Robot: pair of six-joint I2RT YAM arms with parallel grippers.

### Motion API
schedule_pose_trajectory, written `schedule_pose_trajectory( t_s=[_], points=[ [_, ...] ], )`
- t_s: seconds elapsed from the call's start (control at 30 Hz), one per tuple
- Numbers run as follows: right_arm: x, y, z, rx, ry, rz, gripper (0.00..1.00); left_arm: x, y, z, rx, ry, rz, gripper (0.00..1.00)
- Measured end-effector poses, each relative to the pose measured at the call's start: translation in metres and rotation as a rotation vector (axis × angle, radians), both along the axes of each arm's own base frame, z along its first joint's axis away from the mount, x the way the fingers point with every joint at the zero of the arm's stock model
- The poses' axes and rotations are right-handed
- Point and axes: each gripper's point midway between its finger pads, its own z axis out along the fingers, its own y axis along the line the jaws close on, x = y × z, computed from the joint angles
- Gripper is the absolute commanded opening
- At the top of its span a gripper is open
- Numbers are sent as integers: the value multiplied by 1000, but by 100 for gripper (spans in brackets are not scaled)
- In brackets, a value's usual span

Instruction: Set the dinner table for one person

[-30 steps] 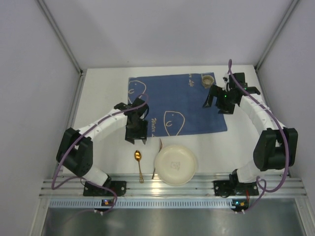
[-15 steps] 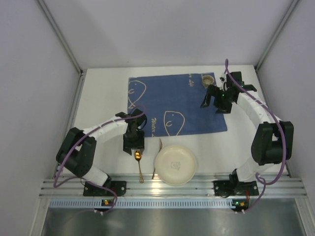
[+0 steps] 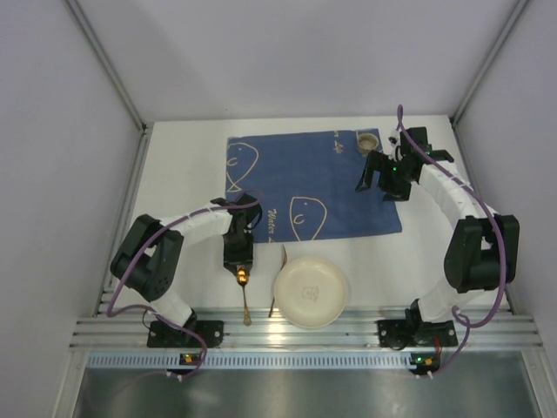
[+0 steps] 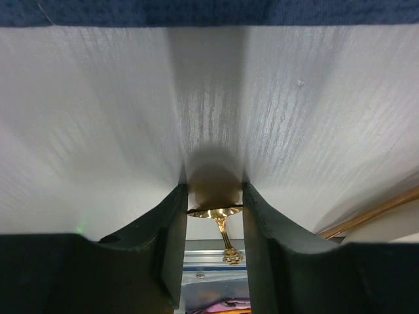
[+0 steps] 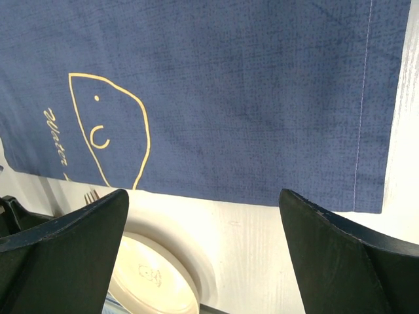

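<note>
Your left tool (image 4: 215,209) stands low over the gold spoon (image 3: 244,286), its fingers closed in on the two edges of the bowl, so read it as gripping. The spoon's handle runs straight back toward the arm bases. It lies on the white table (image 3: 178,174), just left of the plate (image 3: 311,292). Your right tool (image 5: 203,196) hangs wide apart and empty over the blue cloth (image 3: 331,183), well away.
</note>
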Motion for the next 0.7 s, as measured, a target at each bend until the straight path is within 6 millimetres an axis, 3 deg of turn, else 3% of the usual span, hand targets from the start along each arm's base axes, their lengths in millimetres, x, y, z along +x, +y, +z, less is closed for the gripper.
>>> schedule_pose_trajectory(
  t_s=[0.2,0.43,0.57,0.63,0.7],
  points=[
    [0,-1,-1,-7,0,-5,98,0,0,0,-1,1,-10,1],
    [0,-2,-1,-9,0,-6,98,3,-1,3,2,5,-23,0],
    [0,-1,0,-8,1,-5,98,25,-15,19,-31,-48,-30,0],
    [0,2,1,7,0,5,98,52,-32,42,-73,-113,-41,0],
    [0,10,7,31,-6,27,99,67,-41,54,-98,-151,-45,0]
  ],
)
